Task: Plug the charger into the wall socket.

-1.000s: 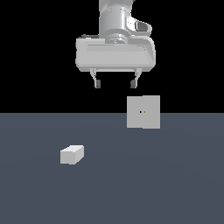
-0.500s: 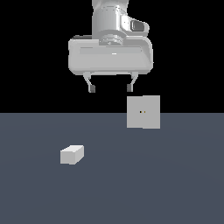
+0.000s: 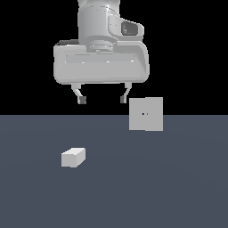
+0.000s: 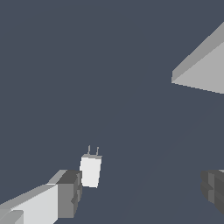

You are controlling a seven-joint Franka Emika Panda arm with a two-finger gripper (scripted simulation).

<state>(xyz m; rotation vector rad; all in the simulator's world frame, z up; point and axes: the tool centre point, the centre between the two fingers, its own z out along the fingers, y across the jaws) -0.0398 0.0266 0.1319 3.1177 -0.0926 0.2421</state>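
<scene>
The charger (image 3: 73, 157), a small plain pale grey-white rectangular block, lies on the flat dark blue-grey counter (image 3: 178, 187) in the exterior view, toward that view's left of the wall socket (image 3: 145, 114) and nearer the camera. The wall socket is a flat upright pale grey square plate with two tiny dark-orange holes at its centre; it stands on the counter well apart from the charger. The white robot gripper (image 3: 102, 100) hangs high above the counter, its jaws spread wide with nothing between them, its two short dark-tipped fingers (image 3: 81, 99) pointing down. The charger sits well below the jaws, under the finger on the exterior view's left and a little to its outside. The other finger hangs just beside the wall socket's upper corner in that view.

In the wrist view, the charger (image 4: 91, 169) appears with two thin prongs at one end, pointing away from the camera. It lies just beside one dark finger pad (image 4: 70, 192), inside the gap of the jaws but far off its middle; the other pad (image 4: 214, 189) is well apart from it. One corner of the wall socket (image 4: 203, 70) shows, well apart from the charger.
</scene>
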